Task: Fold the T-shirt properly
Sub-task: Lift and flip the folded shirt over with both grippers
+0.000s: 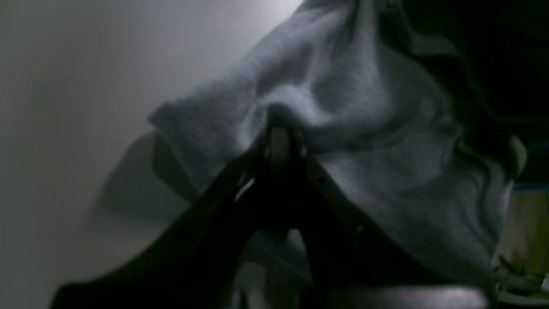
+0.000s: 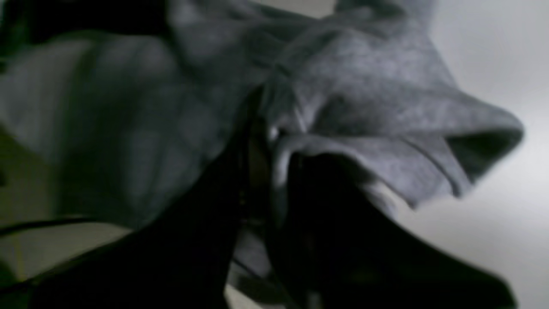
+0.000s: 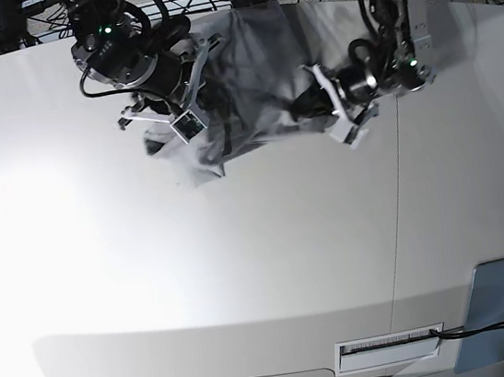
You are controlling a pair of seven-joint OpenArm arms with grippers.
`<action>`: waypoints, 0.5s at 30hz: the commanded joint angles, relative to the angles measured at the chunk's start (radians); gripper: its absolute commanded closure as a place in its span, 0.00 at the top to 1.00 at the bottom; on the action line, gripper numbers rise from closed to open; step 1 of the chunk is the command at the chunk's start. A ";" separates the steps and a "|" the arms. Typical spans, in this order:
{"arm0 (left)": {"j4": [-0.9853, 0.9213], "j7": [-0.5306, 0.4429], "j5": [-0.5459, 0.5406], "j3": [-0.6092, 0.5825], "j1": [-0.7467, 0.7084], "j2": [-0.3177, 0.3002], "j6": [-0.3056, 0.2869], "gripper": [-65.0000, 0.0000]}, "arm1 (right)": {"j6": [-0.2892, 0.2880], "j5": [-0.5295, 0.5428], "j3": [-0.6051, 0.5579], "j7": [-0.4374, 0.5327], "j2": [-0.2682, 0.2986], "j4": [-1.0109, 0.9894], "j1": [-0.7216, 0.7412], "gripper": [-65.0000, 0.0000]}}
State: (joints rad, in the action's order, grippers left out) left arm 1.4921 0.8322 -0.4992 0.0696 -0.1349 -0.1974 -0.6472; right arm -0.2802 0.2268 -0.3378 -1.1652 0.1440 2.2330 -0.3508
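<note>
T-shirt (image 2: 364, 98) blurred, its lettering hidden, far edge cut off

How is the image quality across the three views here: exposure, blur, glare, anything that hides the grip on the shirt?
Left wrist view: dim and soft; the left gripper is a dark silhouette pinching the T-shirt, which casts a shadow on the table. Right wrist view: brighter, but blurred; the right gripper barely separates from the cloth. Base view: sharp except for the motion-blurred grippers and shirt, but glare washes out the table's left side.
</note>
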 commanded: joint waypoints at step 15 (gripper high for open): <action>-0.012 0.087 0.130 -0.093 0.035 -0.002 0.090 0.00 | -0.036 -0.048 -0.206 0.088 -0.155 -0.055 0.063 0.02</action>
State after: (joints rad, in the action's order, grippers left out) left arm 1.4918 0.8356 -0.4561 -0.0193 -0.0875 -0.1940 -0.5838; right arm -0.3138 0.1661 -0.5400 -1.1084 -0.0010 2.1609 -0.2955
